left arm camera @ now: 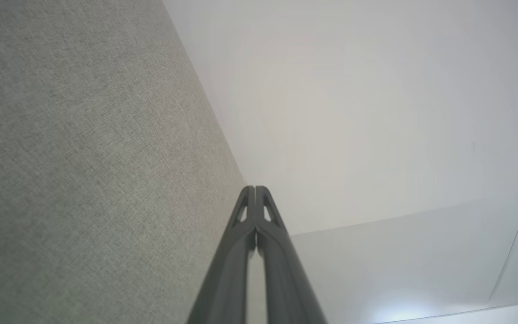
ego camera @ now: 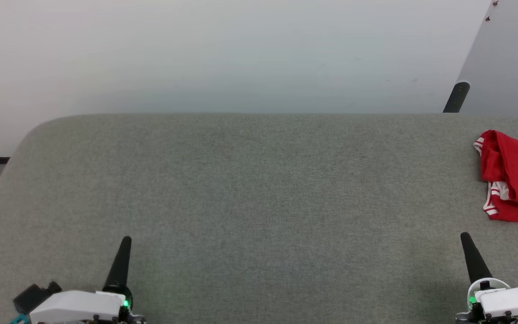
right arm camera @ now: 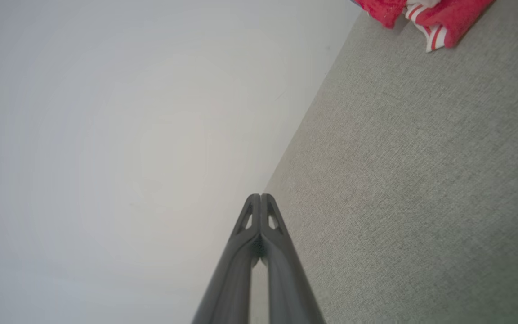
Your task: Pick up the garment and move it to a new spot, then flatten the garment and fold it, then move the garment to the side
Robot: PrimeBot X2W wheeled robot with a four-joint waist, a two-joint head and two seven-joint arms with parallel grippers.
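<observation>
Jaws of the left gripper [ego camera: 125, 239] and right gripper [ego camera: 465, 236] are clenched empty over the grey table [ego camera: 259, 180], the garment [ego camera: 515, 180] lying folded ahead-right of the right gripper, apart.

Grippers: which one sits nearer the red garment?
The right gripper; the garment lies just beyond and to its right, while the left gripper sits on the opposite side.
</observation>
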